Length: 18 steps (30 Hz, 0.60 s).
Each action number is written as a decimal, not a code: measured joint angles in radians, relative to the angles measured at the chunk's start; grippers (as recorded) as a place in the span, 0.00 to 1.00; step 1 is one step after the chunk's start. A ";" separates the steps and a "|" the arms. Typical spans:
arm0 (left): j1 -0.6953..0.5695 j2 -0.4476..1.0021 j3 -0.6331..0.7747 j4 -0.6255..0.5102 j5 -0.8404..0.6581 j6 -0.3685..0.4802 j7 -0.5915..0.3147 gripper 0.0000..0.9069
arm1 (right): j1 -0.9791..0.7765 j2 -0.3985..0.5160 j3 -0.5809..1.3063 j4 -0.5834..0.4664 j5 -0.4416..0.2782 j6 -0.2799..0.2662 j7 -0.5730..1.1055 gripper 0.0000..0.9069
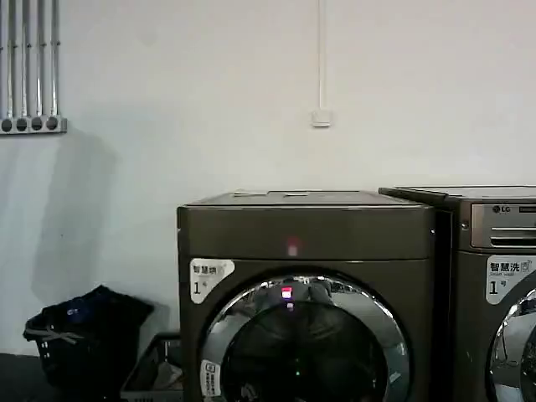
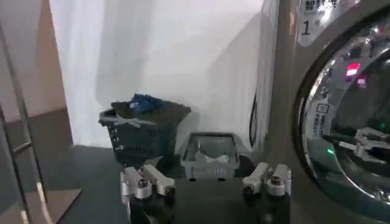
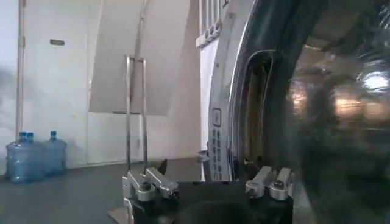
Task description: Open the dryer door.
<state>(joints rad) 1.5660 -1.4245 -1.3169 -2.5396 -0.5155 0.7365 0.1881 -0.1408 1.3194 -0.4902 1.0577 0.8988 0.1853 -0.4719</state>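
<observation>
Glossy chrome ring, dark glass dryer door (image 1: 306, 347); satin metallic dryer (image 1: 306, 230).

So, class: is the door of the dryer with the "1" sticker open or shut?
Shut: the dryer door has its chrome ring lying flat against the dryer front.

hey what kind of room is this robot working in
Probably a laundry room or self-service laundromat: the dryer with a numbered sticker stands beside a second LG machine, and a dark laundry basket of clothes sits on the floor by the white wall.

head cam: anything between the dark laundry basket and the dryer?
Yes. In the head view a lighter grey basket sits on the floor between the dark laundry basket and the dryer; the left wrist view agrees.
</observation>
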 joint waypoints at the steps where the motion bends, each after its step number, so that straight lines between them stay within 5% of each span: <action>1: 0.000 0.000 0.000 0.000 0.000 0.000 0.000 1.00 | 0.002 0.003 -0.002 -0.004 0.000 0.000 -0.003 1.00; 18: -0.009 0.020 -0.012 0.031 -0.123 0.000 0.001 1.00 | 0.007 -0.035 -0.037 0.031 0.092 -0.054 -0.112 1.00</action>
<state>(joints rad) 1.5566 -1.4047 -1.3291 -2.5087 -0.6383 0.7365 0.1888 -0.1335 1.2845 -0.5273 1.0884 0.9904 0.1315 -0.5841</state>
